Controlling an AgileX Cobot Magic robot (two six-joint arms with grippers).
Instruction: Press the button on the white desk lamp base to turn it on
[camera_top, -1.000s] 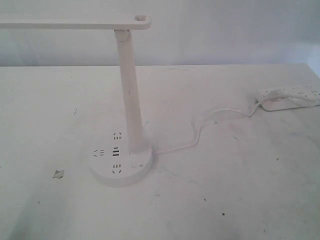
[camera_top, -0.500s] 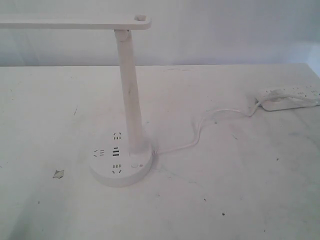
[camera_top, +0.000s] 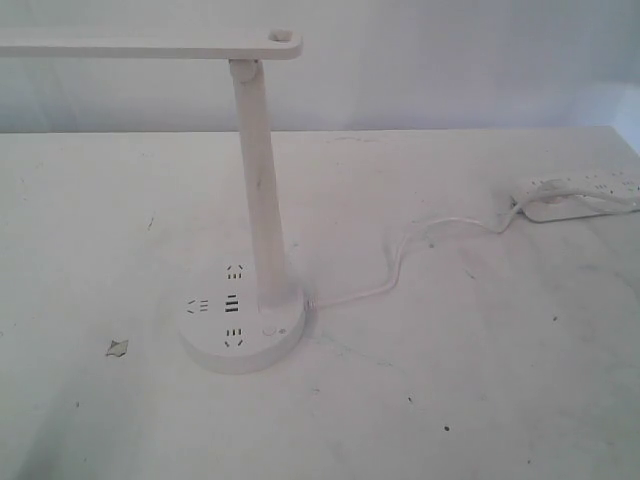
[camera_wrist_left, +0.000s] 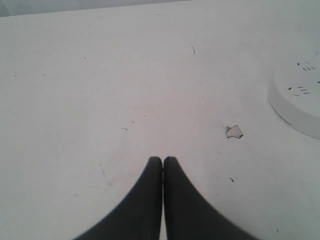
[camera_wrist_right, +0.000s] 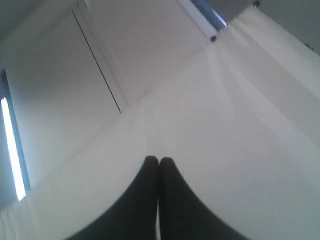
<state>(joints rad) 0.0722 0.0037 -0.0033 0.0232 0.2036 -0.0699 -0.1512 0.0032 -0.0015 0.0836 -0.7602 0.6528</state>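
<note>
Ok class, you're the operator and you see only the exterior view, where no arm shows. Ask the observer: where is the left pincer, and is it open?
Observer: The left pincer is shut and points down at the table.
Operator: How near is it to the lamp?
Observer: It is apart from the white desk lamp base, with a small scrap lying on the table between them.
Operator: And the right arm?
Observer: The right pincer is shut too, and it aims up at a wall with a light strip, not at the table.
</note>
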